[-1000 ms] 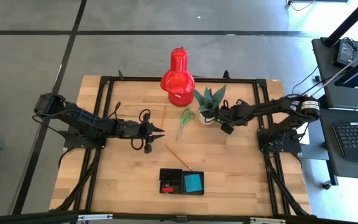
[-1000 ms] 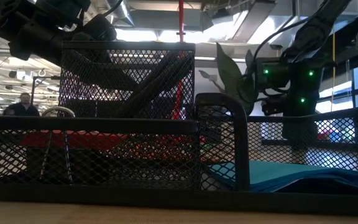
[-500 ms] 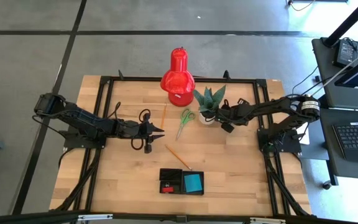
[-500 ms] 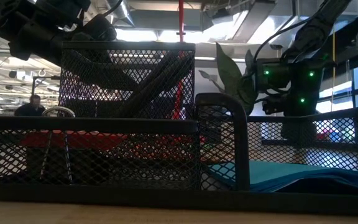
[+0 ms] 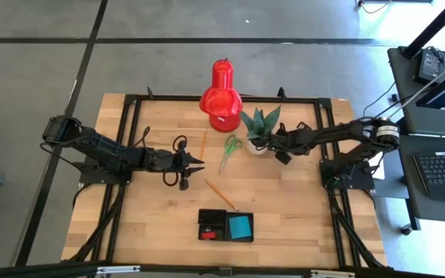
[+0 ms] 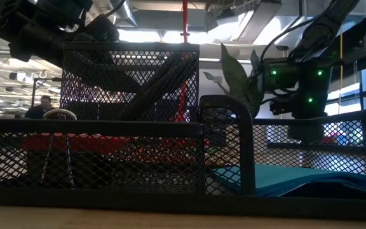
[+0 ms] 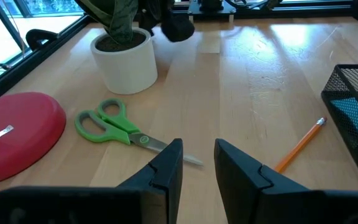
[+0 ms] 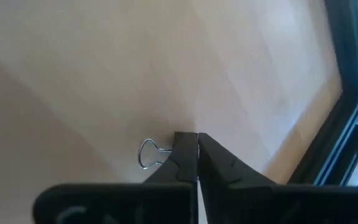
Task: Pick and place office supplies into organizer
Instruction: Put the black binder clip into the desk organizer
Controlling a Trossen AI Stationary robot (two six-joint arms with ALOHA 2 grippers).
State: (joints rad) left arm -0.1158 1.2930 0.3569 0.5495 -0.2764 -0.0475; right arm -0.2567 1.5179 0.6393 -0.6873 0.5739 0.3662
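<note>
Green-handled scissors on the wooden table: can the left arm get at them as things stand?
Probably yes. The green-handled metal scissors lie flat just ahead of the left end effector, with bare wooden table between and nothing on top; the white plant pot stands beyond them.

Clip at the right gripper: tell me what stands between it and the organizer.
Nothing upright. The right gripper, shut on the clip beside the plant pot, has bare table toward the organizer; only a pencil lies flat near that line, low enough to pass over.
</note>
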